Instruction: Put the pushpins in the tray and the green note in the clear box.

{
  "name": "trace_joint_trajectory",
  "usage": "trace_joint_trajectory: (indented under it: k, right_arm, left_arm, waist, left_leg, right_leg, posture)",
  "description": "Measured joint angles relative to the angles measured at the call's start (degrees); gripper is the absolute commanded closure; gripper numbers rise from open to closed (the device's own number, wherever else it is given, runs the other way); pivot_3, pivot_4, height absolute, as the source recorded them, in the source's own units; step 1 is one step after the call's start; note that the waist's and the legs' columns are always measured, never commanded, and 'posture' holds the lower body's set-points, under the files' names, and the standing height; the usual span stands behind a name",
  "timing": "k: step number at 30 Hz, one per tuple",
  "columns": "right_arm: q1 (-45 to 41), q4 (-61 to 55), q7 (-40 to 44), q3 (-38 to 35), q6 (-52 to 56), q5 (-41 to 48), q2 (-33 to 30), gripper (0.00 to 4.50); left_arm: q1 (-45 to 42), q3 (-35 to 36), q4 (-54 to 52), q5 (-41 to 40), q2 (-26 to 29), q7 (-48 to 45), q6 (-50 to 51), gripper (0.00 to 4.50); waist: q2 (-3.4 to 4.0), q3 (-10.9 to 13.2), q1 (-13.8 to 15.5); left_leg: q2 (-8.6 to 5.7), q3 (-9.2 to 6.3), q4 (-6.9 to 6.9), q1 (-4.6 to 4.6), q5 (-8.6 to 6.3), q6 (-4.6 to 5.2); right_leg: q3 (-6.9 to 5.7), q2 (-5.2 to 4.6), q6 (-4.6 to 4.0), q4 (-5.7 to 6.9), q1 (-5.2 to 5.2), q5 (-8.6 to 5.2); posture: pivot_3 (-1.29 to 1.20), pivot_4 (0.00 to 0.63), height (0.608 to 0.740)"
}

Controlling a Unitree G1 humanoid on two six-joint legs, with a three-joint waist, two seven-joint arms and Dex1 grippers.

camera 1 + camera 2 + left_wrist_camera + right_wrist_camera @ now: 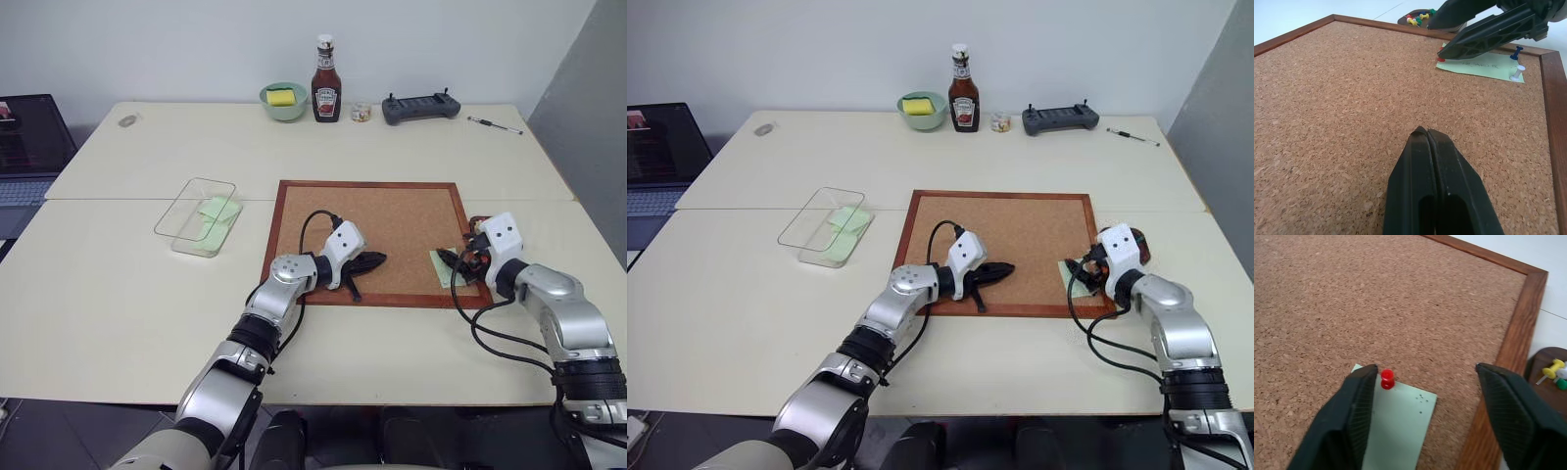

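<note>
At the table's back, a Heinz-looking bottle; right gripper spread, left gripper closed.

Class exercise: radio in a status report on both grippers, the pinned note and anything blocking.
Left gripper shut over corkboard. Right gripper open around red pushpin. Green note pinned. No obstruction.
</note>
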Motion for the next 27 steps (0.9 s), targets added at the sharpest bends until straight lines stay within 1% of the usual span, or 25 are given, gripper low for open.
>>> trace_joint_trajectory:
  k: [6, 7, 10, 11, 12, 27]
  right_arm:
    - [-0.69, 0.62, 1.58, 1.21, -0.05, -0.61, 0.00, 3.11]
    - [-0.74, 0.61, 1.87, 1.37, -0.06, -0.63, 0.00, 3.41]
    - [-0.77, 0.47, 2.22, 1.89, -0.07, -0.60, 0.18, 4.07]
    - [-0.77, 0.45, 2.40, 1.95, -0.07, -0.59, 0.24, 4.17]
    - [-0.77, 0.44, 2.62, 1.98, -0.07, -0.57, 0.30, 4.47]
    - [-0.73, -1.06, 3.04, 1.39, 2.02, 0.86, 0.42, 4.47]
  left_arm:
    - [0.02, 0.02, -0.05, 0.00, 0.00, 0.00, 0.09, 4.50]
    - [0.02, 0.02, -0.07, 0.00, 0.01, 0.00, 0.15, 4.50]
    - [0.10, 0.02, -0.35, 0.00, 0.11, 0.00, 0.60, 4.50]
    - [0.13, 0.02, -0.44, 0.01, 0.11, -0.01, 0.67, 4.50]
    - [0.16, 0.02, -0.53, 0.01, 0.11, -0.01, 0.73, 4.50]
    - [1.25, 0.00, -2.37, 0.15, 0.18, -0.20, 1.04, 4.50]
  waist:
    - [0.00, 0.00, -0.02]
    - [0.00, 0.00, -0.02]
    - [0.00, 0.00, -0.01]
    - [0.00, 0.00, -0.02]
    - [0.00, 0.00, -0.02]
    - [0.00, 0.00, -0.01]
  left_leg:
    - [0.00, 0.00, 0.00, 0.00, 0.00, 0.00]
    - [0.00, 0.01, 0.00, 0.00, 0.00, 0.00]
    - [0.00, 0.00, 0.00, 0.01, 0.00, 0.00]
    - [0.00, 0.00, 0.00, 0.01, 0.00, 0.00]
    - [0.00, 0.00, 0.00, 0.00, 0.00, 0.00]
    - [0.01, 0.01, -0.01, -0.05, 0.00, 0.00]
  right_leg:
    - [0.00, 0.00, 0.00, 0.00, 0.00, 0.00]
    - [0.00, 0.00, 0.00, 0.00, 0.00, 0.00]
    - [0.00, 0.00, 0.00, 0.00, 0.00, 0.00]
    - [0.00, 0.00, 0.00, 0.00, 0.00, 0.00]
    - [0.00, 0.00, 0.00, 0.00, 0.00, 0.00]
    - [0.01, 0.00, 0.00, 0.00, -0.08, 0.00]
  posture:
    - [0.00, 0.150, 0.740]
    - [0.00, 0.150, 0.740]
    - [0.00, 0.150, 0.740]
    - [0.00, 0.150, 0.740]
    - [0.00, 0.150, 0.740]
    - [0.00, 0.150, 0.740]
